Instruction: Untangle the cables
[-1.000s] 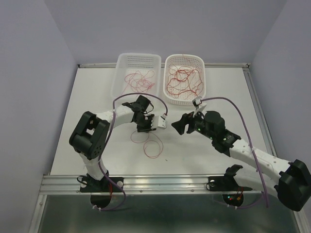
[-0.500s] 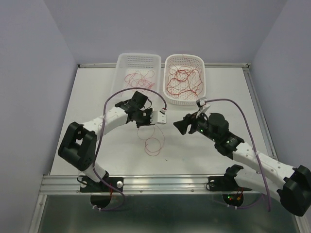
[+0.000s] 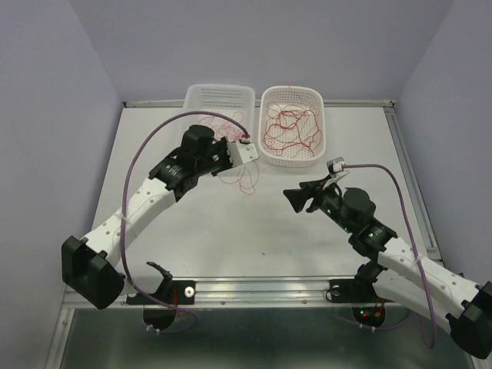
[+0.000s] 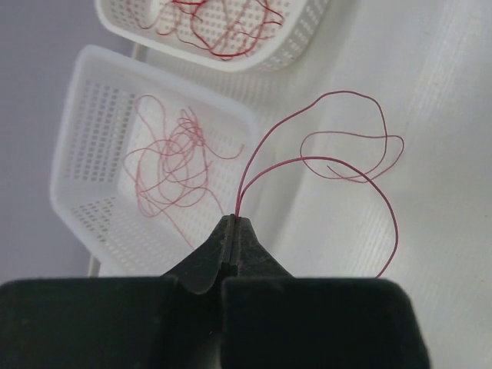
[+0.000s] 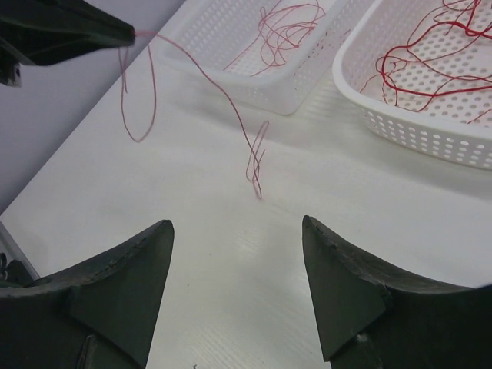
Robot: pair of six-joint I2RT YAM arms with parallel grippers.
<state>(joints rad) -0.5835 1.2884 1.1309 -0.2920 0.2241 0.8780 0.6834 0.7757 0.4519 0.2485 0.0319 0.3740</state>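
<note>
My left gripper (image 4: 233,219) is shut on one thin red cable (image 4: 338,154), which loops out from its tips and hangs above the table. From above, that cable (image 3: 246,178) dangles beside the near right corner of the left basket (image 3: 219,90). More red cables (image 3: 223,127) lie loosely in that basket. A denser red tangle (image 3: 290,127) fills the right basket (image 3: 292,92). My right gripper (image 5: 238,227) stands open with nothing between its fingers, high over the bare table (image 3: 254,231) and facing the hanging cable (image 5: 192,69).
Both white perforated baskets stand side by side at the table's far edge. A metal rail (image 3: 254,288) runs along the near edge by the arm bases. Grey walls close in the left, right and back.
The left gripper closed on the cable at mid-table, lifted it and carried it back toward the left basket. The right gripper drew a little to the right and up.
</note>
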